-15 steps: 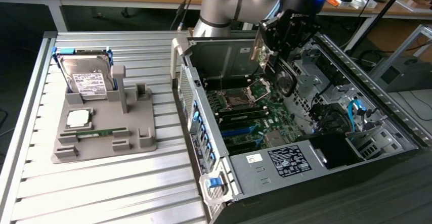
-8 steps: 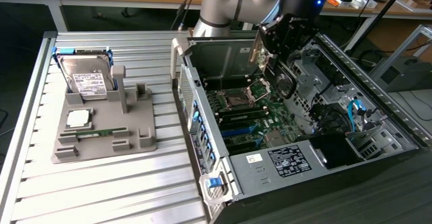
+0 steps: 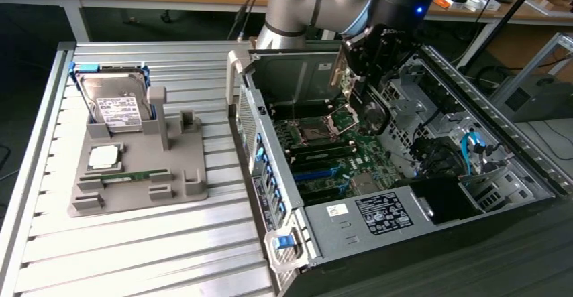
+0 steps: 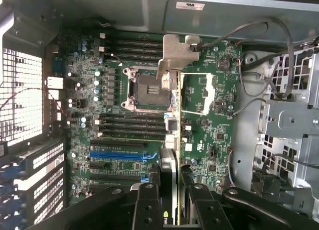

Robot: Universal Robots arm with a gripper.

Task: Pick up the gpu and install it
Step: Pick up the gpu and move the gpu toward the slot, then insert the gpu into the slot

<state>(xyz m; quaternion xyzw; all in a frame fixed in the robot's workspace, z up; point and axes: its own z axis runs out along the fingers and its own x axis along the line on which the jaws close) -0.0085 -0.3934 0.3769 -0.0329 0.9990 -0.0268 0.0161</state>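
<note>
Wrist view, nearest first: gripping the gpu (image 4: 168, 172) edge-on in the gripper (image 4: 172, 210), with fingers (image 4: 147, 207) partly closed against both faces of the card. Pointing its silvery end bracket (image 4: 177, 53) away from the fingers and toward the motherboard (image 4: 219, 140), apart from it and not yet seated. Hanging above the motherboard just beside the bare CPU socket (image 4: 144, 88), near the blue expansion slot (image 4: 117, 154). Confirmed by the exterior view: suspending the gpu (image 3: 372, 112) over the motherboard, inside the open computer case (image 3: 255, 119). Farther off, well apart from the motherboard and outside the case: holding a hard drive (image 3: 117, 106) and a memory stick (image 3: 125, 175) on a grey stand (image 3: 184, 159). Judged hazards from here: clipping the exposed socket or the loose cables (image 4: 291, 65) beside the motherboard with the leading bracket on a skewed descent; jamming at the slot through poor alignment; slipping or twisting in a grip taken at one end only.
</note>
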